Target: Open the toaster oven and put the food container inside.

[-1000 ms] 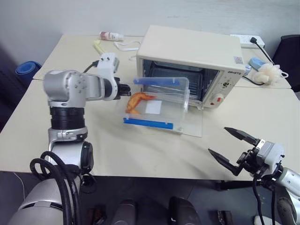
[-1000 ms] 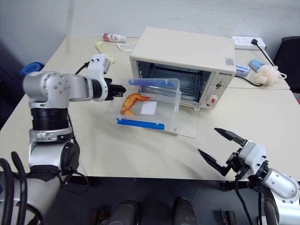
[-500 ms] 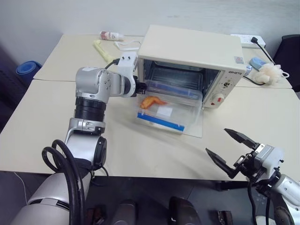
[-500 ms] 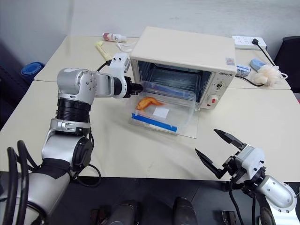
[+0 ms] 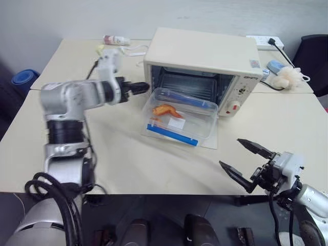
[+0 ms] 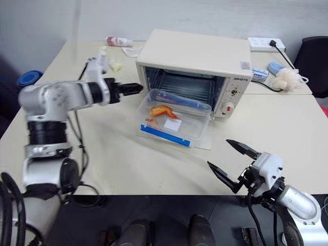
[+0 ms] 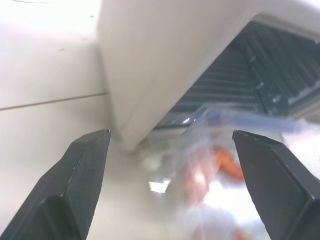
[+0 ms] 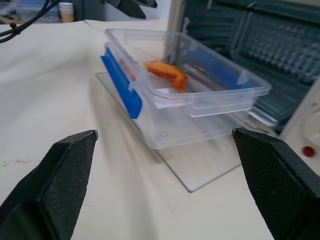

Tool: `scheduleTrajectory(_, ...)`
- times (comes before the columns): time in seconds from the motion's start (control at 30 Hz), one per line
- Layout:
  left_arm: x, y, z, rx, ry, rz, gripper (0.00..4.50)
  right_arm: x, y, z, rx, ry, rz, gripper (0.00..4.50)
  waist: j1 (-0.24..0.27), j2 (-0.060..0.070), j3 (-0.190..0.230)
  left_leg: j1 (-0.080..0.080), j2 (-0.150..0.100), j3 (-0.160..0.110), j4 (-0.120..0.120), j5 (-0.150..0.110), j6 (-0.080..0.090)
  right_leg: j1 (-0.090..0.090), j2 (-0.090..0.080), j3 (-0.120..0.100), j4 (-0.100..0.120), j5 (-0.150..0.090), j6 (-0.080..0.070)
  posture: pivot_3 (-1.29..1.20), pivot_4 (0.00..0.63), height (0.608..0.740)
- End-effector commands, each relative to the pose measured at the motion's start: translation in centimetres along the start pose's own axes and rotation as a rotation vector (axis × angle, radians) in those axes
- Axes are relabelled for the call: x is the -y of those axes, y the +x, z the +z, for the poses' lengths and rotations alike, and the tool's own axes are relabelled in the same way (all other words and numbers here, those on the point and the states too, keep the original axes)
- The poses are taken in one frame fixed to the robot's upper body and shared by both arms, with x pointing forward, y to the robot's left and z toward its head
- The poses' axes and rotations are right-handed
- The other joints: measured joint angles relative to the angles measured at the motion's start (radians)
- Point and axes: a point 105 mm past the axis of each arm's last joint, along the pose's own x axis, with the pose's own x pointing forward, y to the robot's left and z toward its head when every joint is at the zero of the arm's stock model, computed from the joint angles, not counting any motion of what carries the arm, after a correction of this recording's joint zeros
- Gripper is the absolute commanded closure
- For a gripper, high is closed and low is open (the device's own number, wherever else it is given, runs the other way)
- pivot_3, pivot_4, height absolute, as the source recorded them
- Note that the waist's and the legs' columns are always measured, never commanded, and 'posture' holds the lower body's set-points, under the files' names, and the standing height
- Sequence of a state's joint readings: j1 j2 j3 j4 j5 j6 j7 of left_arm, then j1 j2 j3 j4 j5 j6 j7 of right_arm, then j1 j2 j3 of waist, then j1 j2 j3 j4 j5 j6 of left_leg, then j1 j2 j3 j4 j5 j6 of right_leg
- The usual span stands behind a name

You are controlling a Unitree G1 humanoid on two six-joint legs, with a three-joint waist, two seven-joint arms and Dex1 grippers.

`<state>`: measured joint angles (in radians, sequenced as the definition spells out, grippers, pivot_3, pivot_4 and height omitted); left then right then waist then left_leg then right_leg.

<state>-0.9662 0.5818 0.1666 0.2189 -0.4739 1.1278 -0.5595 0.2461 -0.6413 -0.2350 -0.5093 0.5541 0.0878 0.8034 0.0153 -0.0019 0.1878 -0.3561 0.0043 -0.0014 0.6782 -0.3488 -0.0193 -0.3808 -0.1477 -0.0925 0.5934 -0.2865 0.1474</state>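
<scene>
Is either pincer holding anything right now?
No. The left pincer is open beside the toaster oven; the right pincer is open, apart from the food container.

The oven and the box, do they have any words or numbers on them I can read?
Oven brand on the panel: dark letters, too blurred to read.
Sticker on the oven's top: too small to read.
Marks by the red knob: too small to read.
White label in the box: no writing can be made out.
</scene>
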Motion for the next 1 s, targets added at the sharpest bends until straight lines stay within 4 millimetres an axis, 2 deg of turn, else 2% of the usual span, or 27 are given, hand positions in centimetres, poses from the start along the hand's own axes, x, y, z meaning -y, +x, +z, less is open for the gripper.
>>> scheduleTrajectory(0.03,1.2,-2.7,-1.4,0.04,0.295,-0.225,1.26,-1.3,2.0,-0.5,-0.076,0.0,0.079,0.94,0.002,0.0,0.0,0.0,0.0,0.0,0.0,0.0,0.0,0.0,0.0,0.0,0.0,0.0,0.0,0.0,0.15,0.74)
scheduleTrajectory(0.1,1.7,-3.7,-4.8,-0.044,0.464,-0.344,1.87,-1.9,3.1,-1.0,-0.1,0.005,0.117,1.62,0.004,0.001,-0.001,0.0,0.0,0.0,0.0,0.0,0.0,0.0,0.0,0.0,0.0,0.0,0.0,0.0,0.15,0.74)
scheduleTrajectory(0.2,2.7,-3.8,-8.1,-0.093,0.507,-0.462,2.78,-1.9,4.3,-1.8,-0.135,0.014,0.125,2.63,0.022,0.001,0.0,-0.003,0.0,0.0,0.002,0.0,0.001,-0.002,0.0,-0.001,0.0,0.0,-0.001,0.0,0.15,0.74)
scheduleTrajectory(0.3,3.8,-2.6,-9.5,-0.074,0.509,-0.514,3.67,-1.5,5.9,-2.2,-0.138,0.002,0.116,3.63,0.03,0.001,0.0,-0.006,-0.001,0.0,0.005,-0.001,0.003,-0.002,-0.001,-0.001,0.0,0.0,0.0,0.0,0.15,0.74)
scheduleTrajectory(0.37,4.7,-0.9,-9.9,-0.027,0.5,-0.513,4.34,-0.7,7.4,-2.1,-0.119,-0.01,0.086,4.38,0.032,0.001,-0.001,-0.006,-0.001,0.0,0.005,-0.002,0.004,-0.002,-0.001,0.0,0.0,0.0,0.0,0.0,0.15,0.74)
scheduleTrajectory(0.4,4.8,-0.1,-9.9,-0.003,0.495,-0.498,4.47,-0.4,7.9,-2.2,-0.125,-0.019,0.075,4.49,0.031,0.001,-0.001,-0.006,-0.001,0.0,0.005,-0.002,0.005,-0.003,-0.001,0.0,0.001,0.0,0.0,0.0,0.15,0.74)
scheduleTrajectory(0.57,5.1,3.6,-8.7,0.103,0.485,-0.377,4.47,2.4,9.6,-1.7,-0.109,-0.088,-0.036,4.49,0.023,0.0,-0.001,-0.014,-0.001,0.002,0.007,-0.001,0.005,-0.013,-0.001,0.001,0.005,0.001,0.001,0.0,0.15,0.74)
scheduleTrajectory(0.8,4.9,6.8,-7.1,0.192,0.45,-0.241,4.47,5.4,11.4,-0.8,-0.077,-0.166,-0.107,4.49,0.006,0.0,-0.001,-0.014,-0.002,0.003,0.007,-0.001,0.006,-0.013,-0.001,0.001,0.006,0.001,0.001,0.0,0.15,0.74)
scheduleTrajectory(1.0,4.0,8.4,-5.0,0.279,0.404,-0.102,4.47,8.1,12.9,0.3,-0.032,-0.228,-0.181,4.49,0.0,0.0,-0.001,-0.015,-0.002,0.004,0.006,0.0,0.005,-0.014,-0.001,0.001,0.006,0.001,0.001,0.0,0.15,0.74)
